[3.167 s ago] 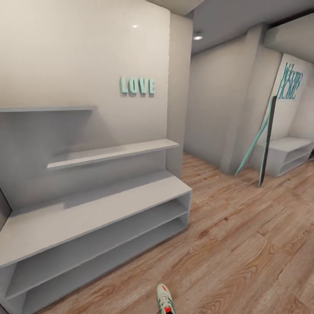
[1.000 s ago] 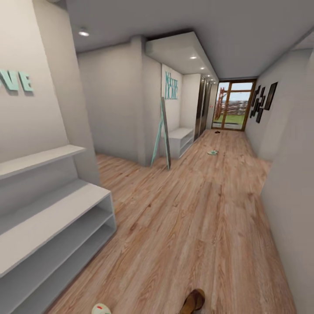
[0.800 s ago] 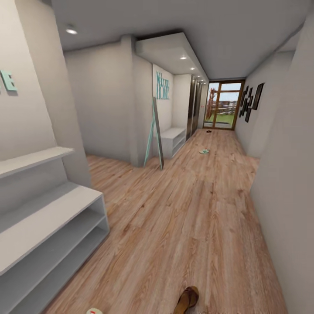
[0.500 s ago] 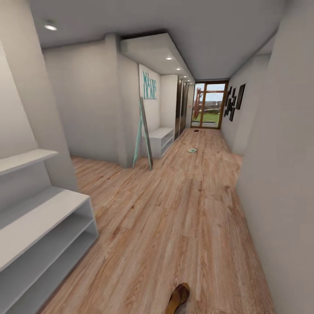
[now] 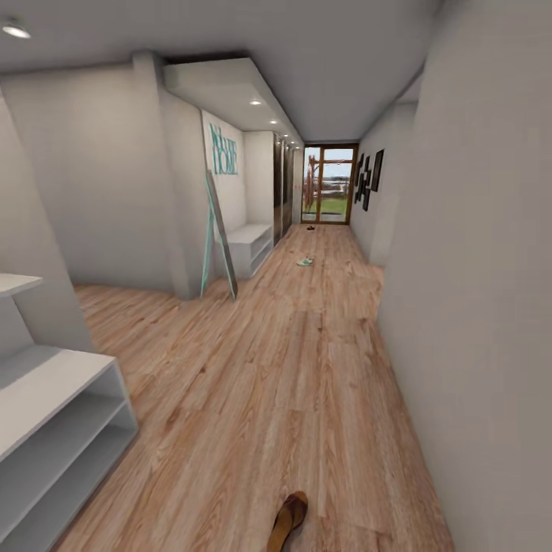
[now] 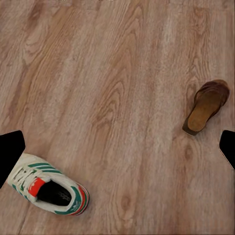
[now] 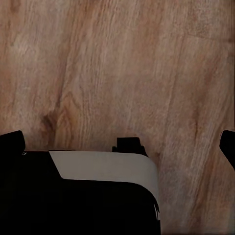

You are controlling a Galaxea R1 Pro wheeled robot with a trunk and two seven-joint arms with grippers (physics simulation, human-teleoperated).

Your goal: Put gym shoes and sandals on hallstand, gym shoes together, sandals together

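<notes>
The left pincer hangs wide apart and empty above the light brown wood-plank corridor floor, with the white lace-up gym shoe with green stripes and a red-orange heel patch lying close by one dark fingertip and the dark brown strappy sandal with a tan footbed further off toward the other, so the left arm looks the nearer to both. The right pincer is likewise wide and empty over bare planks (part of the robot's own dark-and-white body lies beneath it). The head view adds that same sandal near on the floor, its long axis along the corridor, the pale grey hallstand with two open shelves near left, and a second pale shoe far down the corridor.
</notes>
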